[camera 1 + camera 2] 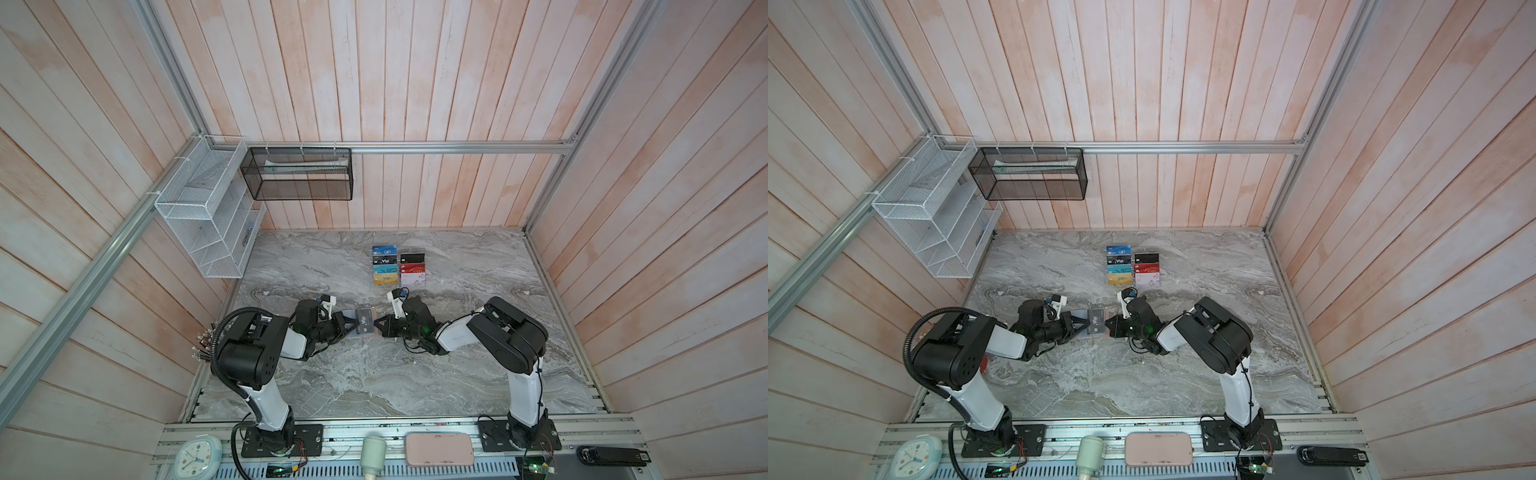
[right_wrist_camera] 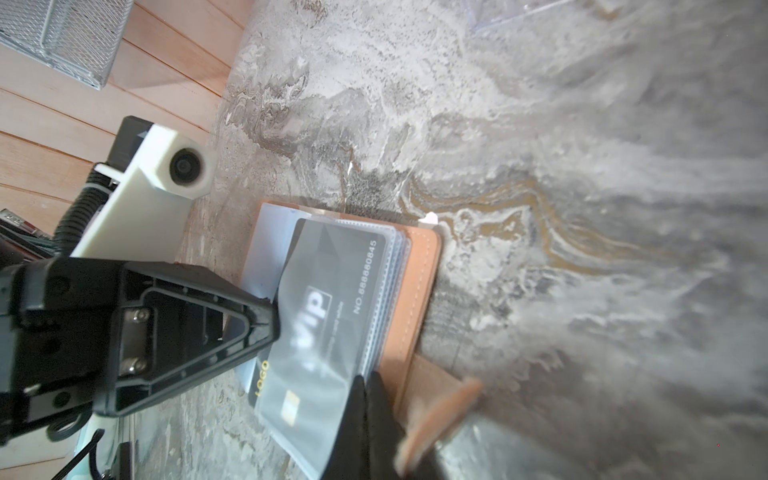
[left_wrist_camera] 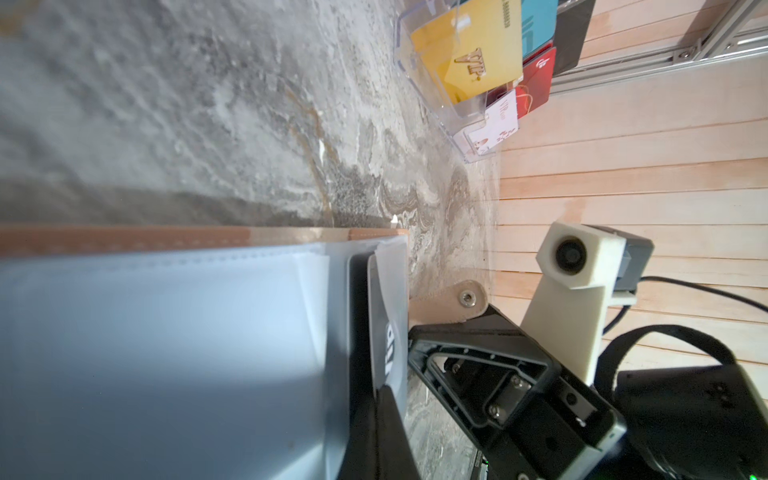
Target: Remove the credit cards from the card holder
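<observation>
The tan card holder point(image 2: 422, 282) lies open on the marble table between both grippers, with its pale blue lining point(image 3: 166, 353) and snap tab point(image 3: 457, 303) showing. A black credit card with white "Vip" lettering point(image 2: 328, 286) sticks partly out of a clear sleeve toward the left arm. My left gripper point(image 1: 355, 323) is shut on that card's protruding edge; its fingertip point(image 2: 272, 309) shows in the right wrist view. From the opposite side, my right gripper point(image 2: 370, 399) is shut on the edge of the clear sleeves. In both top views the card point(image 1: 1097, 325) sits between the two tips.
A clear acrylic rack of coloured cards point(image 1: 399, 266) stands behind the grippers. A white wire basket point(image 1: 208, 216) and a black mesh basket point(image 1: 299, 174) hang on the walls. On the front rail are a clock point(image 1: 197, 455), a pink case point(image 1: 438, 449) and a black device point(image 1: 611, 455).
</observation>
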Motion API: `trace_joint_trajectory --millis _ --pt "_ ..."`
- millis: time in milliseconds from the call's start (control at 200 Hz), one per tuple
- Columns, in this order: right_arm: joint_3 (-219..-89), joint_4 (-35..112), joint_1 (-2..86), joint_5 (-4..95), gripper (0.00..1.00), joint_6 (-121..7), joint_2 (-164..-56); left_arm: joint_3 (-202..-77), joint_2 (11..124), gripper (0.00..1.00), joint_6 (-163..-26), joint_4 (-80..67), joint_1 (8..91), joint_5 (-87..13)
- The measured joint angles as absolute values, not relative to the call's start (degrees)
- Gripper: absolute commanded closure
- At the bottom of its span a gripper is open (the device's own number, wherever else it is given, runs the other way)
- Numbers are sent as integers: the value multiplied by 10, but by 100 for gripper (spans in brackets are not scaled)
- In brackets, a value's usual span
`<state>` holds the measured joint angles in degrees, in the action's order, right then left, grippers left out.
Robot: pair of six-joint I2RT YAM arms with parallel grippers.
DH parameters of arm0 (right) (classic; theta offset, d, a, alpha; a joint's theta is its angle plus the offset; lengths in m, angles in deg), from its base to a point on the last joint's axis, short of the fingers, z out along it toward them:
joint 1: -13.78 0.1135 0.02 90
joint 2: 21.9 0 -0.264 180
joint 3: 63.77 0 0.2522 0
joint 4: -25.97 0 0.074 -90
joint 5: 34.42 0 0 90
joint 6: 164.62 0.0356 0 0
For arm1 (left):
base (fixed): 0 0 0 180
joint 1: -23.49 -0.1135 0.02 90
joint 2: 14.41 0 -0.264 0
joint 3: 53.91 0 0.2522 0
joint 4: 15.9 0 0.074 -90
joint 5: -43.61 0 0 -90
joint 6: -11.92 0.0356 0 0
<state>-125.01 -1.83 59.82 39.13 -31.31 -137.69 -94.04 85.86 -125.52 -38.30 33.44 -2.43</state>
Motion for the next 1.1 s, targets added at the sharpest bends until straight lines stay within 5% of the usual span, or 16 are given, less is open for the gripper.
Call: trace_joint_trajectory --millis 1100 --pt "-1241 -18 594 379 100 -318 -1372 -969 862 92 -1174 -313 311 1"
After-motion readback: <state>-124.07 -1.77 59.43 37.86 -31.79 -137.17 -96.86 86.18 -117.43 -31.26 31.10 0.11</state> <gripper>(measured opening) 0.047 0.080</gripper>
